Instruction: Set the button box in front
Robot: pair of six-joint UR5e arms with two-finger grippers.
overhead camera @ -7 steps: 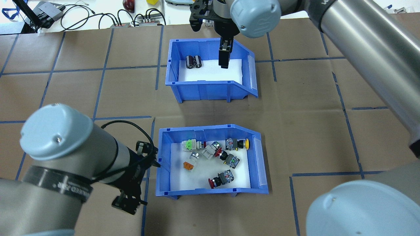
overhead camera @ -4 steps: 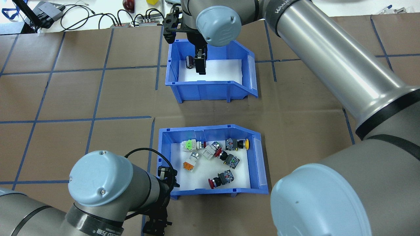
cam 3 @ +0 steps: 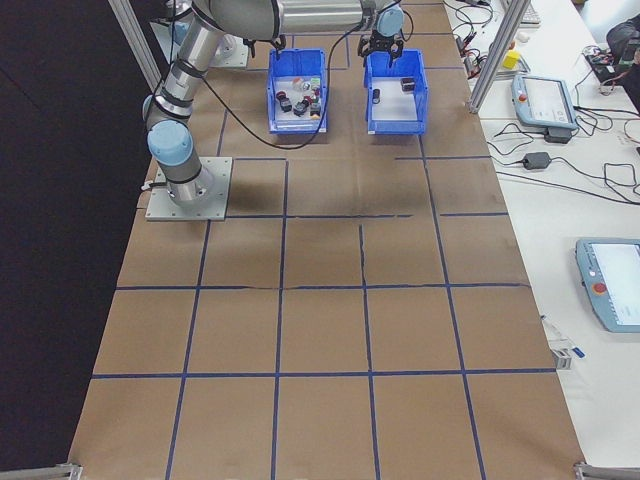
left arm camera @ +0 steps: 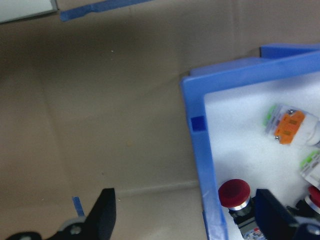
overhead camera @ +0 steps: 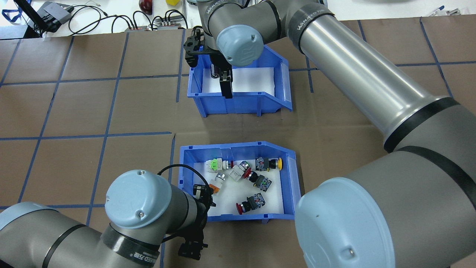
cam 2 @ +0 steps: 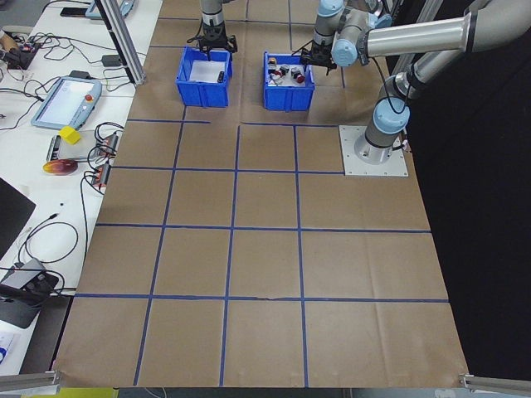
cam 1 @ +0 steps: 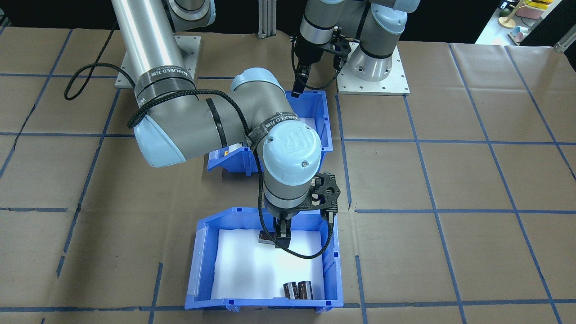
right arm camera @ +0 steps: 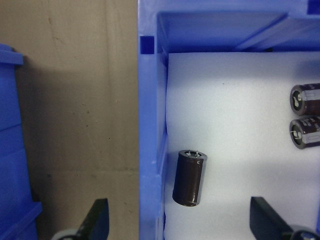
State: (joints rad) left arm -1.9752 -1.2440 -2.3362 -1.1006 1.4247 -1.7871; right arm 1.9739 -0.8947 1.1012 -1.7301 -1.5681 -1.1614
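Observation:
The button box (overhead camera: 238, 146) is a blue bin with coloured push buttons on a white liner, and it is the bin nearer the robot. My left gripper (left arm camera: 186, 206) is open and straddles its near wall (left arm camera: 200, 150) close to the left corner, one finger outside and one inside beside a red button (left arm camera: 234, 192). In the front-facing view my left gripper (cam 1: 295, 90) points down at that wall. My right gripper (overhead camera: 226, 87) is open astride the robot-side wall (right arm camera: 147, 125) of the second blue bin (overhead camera: 241, 104).
The second bin holds dark cylinders (right arm camera: 189, 177) on white foam and sits farther from the robot. My right arm (cam 1: 270, 135) hides most of the button box in the front-facing view. Cables and devices (overhead camera: 55, 13) lie on the white bench beyond the table.
My right gripper moved left and toward the robot, from inside the far bin to over its robot-side wall. My left arm swung right, to the button box's near wall.

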